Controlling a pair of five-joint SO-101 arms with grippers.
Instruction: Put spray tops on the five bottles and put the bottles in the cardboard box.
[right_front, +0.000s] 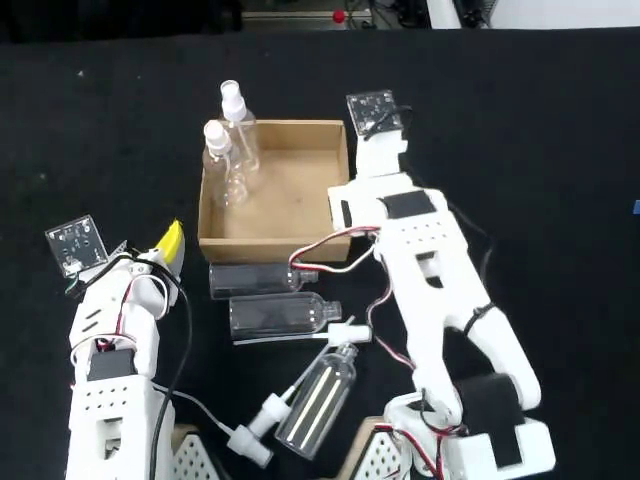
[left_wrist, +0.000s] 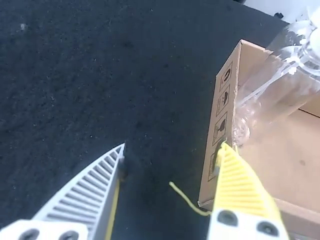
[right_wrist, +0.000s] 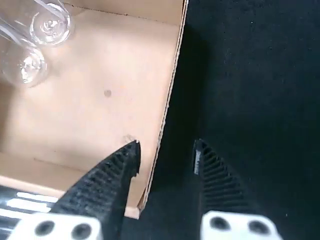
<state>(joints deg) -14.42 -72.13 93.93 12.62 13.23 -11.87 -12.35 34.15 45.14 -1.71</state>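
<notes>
Right tool (right_wrist: 165, 147) spread partway, straddling the cardboard box (right_front: 270, 248) side wall, one finger inside, one outside. Left tool (left_wrist: 172, 147) spread as well, low over the counter (right_front: 520, 120), just beside the box's corner. Two topped bottles (right_front: 243, 135) stand in the box; three more bottles (right_front: 280, 315) lie on the counter out front

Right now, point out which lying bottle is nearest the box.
The bottle alongside the box; the middle bottle and the slanted bottle lie farther off.
</notes>
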